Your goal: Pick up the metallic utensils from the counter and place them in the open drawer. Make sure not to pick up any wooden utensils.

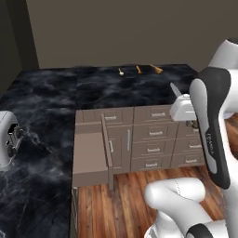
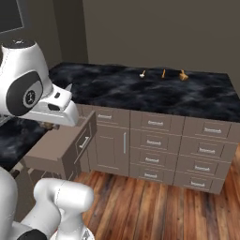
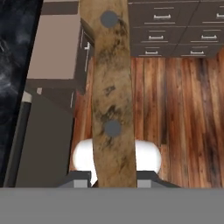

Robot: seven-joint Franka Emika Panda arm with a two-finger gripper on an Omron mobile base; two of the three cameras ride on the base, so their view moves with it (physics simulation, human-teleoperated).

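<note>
Hand view puts the short knife with its mottled brown riveted handle point(image 3: 111, 87) right under my gripper point(image 3: 113, 181). The jaws are pinched narrow on that handle, and its grey blade juts up past the hand in the left base view. I judge this grip keeps the blade clear for lowering. Beyond it lies the wide shallow taupe-brown open drawer point(image 1: 88, 158), off to one side, so I must swing across. Farthest, on the glossy black marble-look counter point(image 1: 116, 88), wait the slim orange fork point(image 1: 138, 69) and, beside it, the broader light-wood spoon point(image 1: 156, 69), which I leave.
</note>
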